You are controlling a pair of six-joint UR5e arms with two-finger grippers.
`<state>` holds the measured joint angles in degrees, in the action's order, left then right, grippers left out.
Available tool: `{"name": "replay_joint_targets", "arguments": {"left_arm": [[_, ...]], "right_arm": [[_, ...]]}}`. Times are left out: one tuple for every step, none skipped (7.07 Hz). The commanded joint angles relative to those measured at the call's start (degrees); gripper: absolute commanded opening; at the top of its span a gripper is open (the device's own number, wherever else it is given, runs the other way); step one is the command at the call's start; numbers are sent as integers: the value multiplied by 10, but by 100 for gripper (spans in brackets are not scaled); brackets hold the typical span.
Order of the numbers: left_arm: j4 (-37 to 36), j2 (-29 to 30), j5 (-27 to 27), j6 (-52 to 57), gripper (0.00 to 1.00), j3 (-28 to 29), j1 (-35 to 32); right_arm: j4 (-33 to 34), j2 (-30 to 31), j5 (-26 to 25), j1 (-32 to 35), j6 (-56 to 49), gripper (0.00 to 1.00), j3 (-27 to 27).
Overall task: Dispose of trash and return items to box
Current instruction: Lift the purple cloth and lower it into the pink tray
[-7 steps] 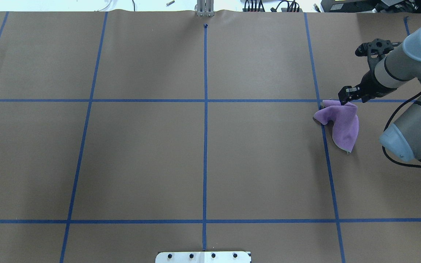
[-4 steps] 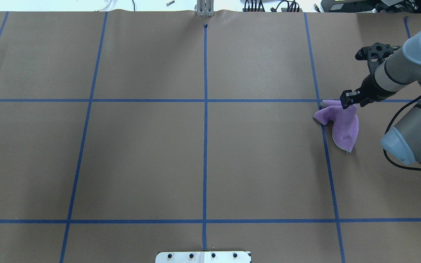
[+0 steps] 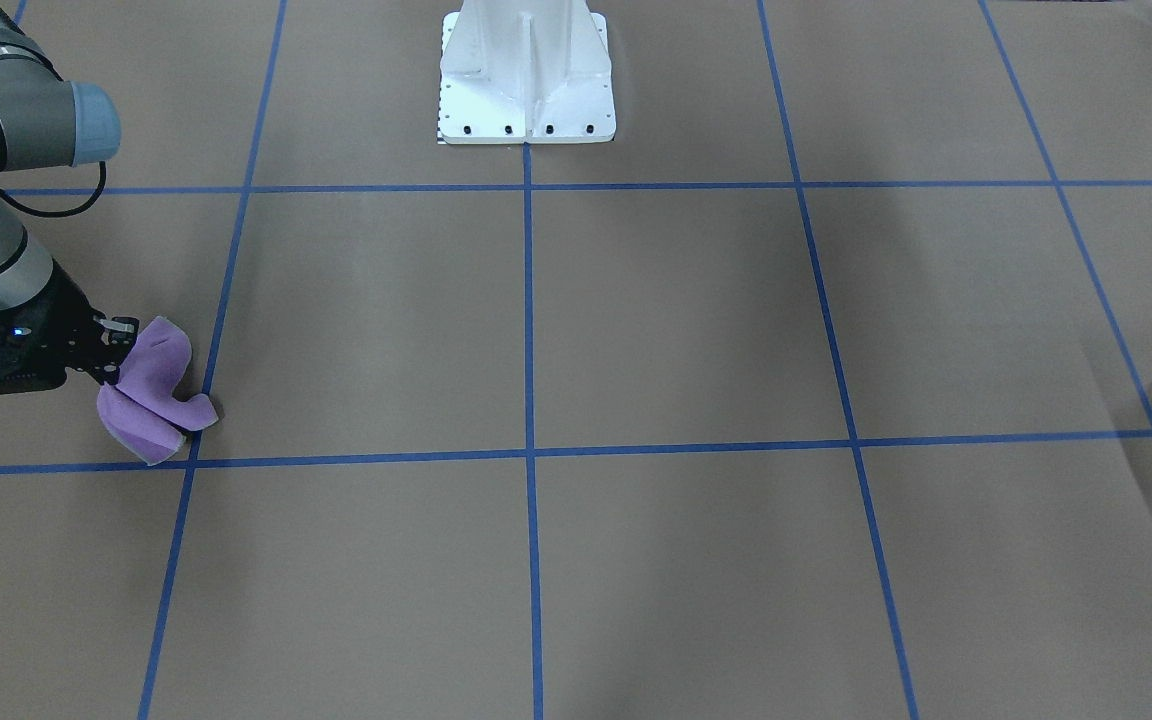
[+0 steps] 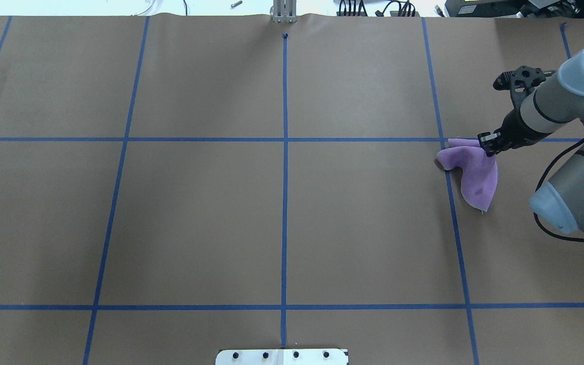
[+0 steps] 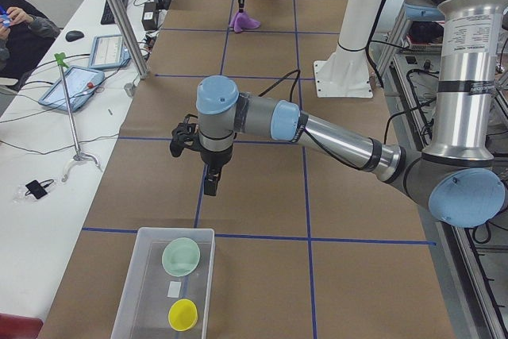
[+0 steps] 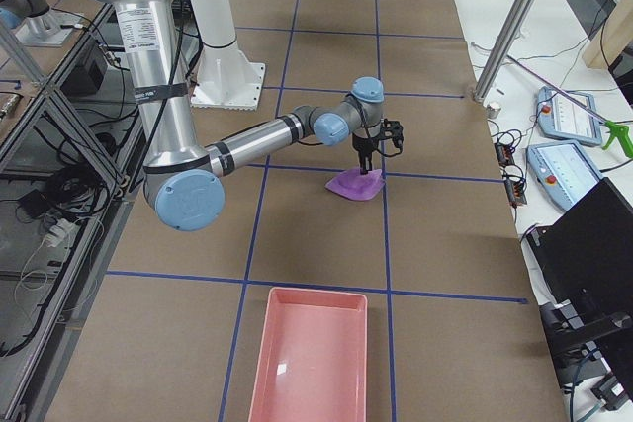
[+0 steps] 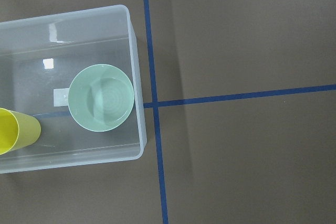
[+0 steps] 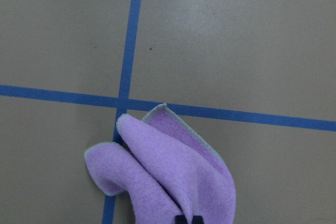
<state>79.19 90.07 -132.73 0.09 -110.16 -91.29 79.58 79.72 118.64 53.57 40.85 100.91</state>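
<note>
A purple cloth (image 4: pixel 474 175) lies crumpled on the brown table at the far right, also seen in the front view (image 3: pixel 151 395) and the right side view (image 6: pixel 354 186). My right gripper (image 4: pixel 487 146) is shut on the cloth's raised top fold; in the right wrist view its fingertips (image 8: pixel 181 219) are pinched together in the cloth (image 8: pixel 168 171). My left gripper (image 5: pixel 209 186) hangs above the table near a clear box (image 5: pixel 127 295); I cannot tell whether it is open or shut. The box (image 7: pixel 137 72) holds a green bowl (image 7: pixel 101 98) and a yellow cup (image 7: pixel 14 129).
A pink tray (image 6: pixel 312 363) sits on the table at the robot's right end. The white robot base (image 3: pixel 526 75) stands at the table's middle edge. Blue tape lines grid the brown table cover. Operators' desks with tablets flank the far side.
My right gripper has shifted a little to the right and nearer the robot at the cloth's top fold, and the fold has moved with it. The cloth's lower part stays on the table.
</note>
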Motion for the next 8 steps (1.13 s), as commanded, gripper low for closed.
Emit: {"name": "replay_joint_targets", "arguments": {"left_arm": [[0,0,0,0,99,0,1],[0,0,0,0,99,0,1],[0,0,0,0,99,1,1],[1,0,0,1,99,3,1],[2,0,-1,1,99,5,1],[2,0,-1,2,99,5,1],[2,-1,-2,3,99,5,1],[2,0,-2,3,99,5,1]], "right_arm": [[7,-1,2,5,-1,0,17],[41,-3,16,34,-7,0,34],[90,-3,56,79,-17,0,65],[134,3,71,127,-76,0,91],[202,23,77,175,-174,0,118],[265,48,77,228,-273,0,150],[309,81,77,279,-369,0,168],[319,115,78,335,-463,0,170]]}}
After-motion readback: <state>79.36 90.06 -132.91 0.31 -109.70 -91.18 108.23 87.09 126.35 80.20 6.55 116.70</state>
